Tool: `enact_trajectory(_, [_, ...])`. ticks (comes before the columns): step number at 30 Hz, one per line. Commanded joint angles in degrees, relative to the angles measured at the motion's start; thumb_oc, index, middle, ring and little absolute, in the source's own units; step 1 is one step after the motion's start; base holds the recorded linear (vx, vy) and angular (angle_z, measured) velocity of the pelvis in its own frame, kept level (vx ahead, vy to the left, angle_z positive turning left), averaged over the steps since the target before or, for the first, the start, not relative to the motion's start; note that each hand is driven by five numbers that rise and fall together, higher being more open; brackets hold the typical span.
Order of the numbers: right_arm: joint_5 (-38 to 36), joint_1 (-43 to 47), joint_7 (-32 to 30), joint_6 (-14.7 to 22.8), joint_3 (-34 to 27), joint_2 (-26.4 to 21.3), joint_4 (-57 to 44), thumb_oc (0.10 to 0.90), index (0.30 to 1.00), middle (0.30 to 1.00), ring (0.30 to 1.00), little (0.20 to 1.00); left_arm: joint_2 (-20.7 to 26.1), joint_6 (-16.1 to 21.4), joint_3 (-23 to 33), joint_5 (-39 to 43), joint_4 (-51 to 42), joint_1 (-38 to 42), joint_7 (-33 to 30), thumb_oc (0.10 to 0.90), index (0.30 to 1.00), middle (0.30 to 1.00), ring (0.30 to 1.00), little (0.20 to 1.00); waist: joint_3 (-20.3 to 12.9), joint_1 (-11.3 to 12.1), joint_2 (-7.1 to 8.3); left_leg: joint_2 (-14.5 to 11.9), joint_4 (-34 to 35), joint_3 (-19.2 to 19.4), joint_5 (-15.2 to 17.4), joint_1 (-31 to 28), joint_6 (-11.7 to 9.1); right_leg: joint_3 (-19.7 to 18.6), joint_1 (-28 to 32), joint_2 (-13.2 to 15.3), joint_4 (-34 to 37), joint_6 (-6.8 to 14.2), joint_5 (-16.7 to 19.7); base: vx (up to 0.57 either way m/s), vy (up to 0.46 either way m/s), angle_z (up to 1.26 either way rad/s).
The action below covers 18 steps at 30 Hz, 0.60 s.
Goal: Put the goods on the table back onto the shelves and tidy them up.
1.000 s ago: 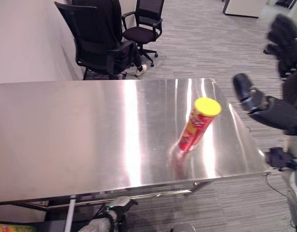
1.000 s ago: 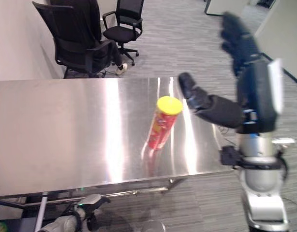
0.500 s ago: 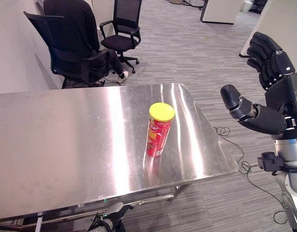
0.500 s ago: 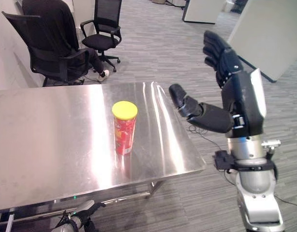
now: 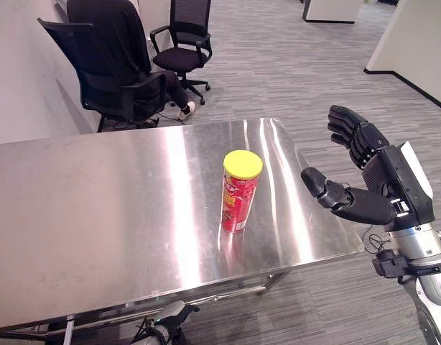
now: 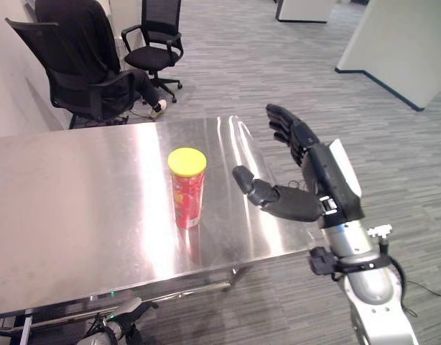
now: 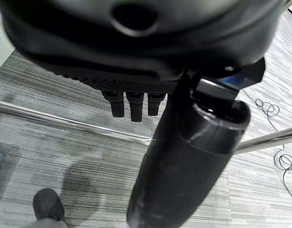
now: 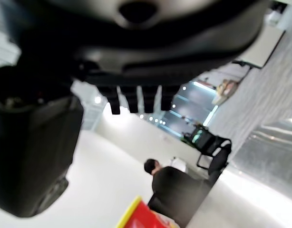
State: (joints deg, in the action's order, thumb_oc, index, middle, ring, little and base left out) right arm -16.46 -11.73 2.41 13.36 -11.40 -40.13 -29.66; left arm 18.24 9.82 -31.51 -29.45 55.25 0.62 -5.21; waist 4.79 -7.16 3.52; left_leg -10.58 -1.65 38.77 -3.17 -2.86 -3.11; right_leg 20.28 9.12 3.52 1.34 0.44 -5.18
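Observation:
A red snack can (image 5: 237, 198) with a yellow lid (image 5: 243, 164) stands upright on the steel table (image 5: 98, 201), towards its right end. My right hand (image 5: 382, 183) hovers at the can's height off the table's right edge, a hand's width from the can. It is open, thumb pointing at the can and fingers spread upward, holding nothing. The right wrist view catches a corner of the can (image 8: 139, 216) past the straight fingers (image 8: 136, 102). My left hand (image 7: 184, 161) hangs open below the table's front edge, over the floor.
Two black office chairs (image 5: 181, 43) stand behind the table's far edge. A person in dark clothes (image 5: 109, 29) sits in the nearer one. Grey carpet floor (image 5: 292, 65) spreads to the right and behind. A white partition (image 5: 421, 36) stands at the far right.
The camera view has shifted. My right hand has come down to the can's level and moved closer to it. The can stands where it was.

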Motion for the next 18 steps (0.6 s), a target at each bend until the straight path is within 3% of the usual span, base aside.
enact_trajectory(1, [-0.1,4.0,-0.7,3.8,-2.1,-1.6,-2.9,0.800,0.900,0.900,0.900,0.900,-1.0,3.8,-1.8,-1.0,-0.8,2.1,-0.3,0.800,0.900,0.900,0.900,0.900,-2.8,0.4,0.59,-2.5,-0.5,0.7,0.1,1.6,-1.1,-0.8,2.6,2.0,1.4,6.9,2.3,0.01,0.009,0.07])
enact_trajectory(18, [6.5,5.2,-0.4,3.7,-1.1,-4.2,-1.1,0.800,0.900,0.900,0.900,0.900,-0.9,3.9,-1.7,-1.3,-0.9,2.9,-1.0,0.800,0.900,0.900,0.900,0.900,-2.6,1.0,0.73,-1.9,-0.6,-0.2,0.8,1.6,-0.7,-0.2,2.5,2.3,0.9,7.0,2.3,0.00,0.007,0.04])
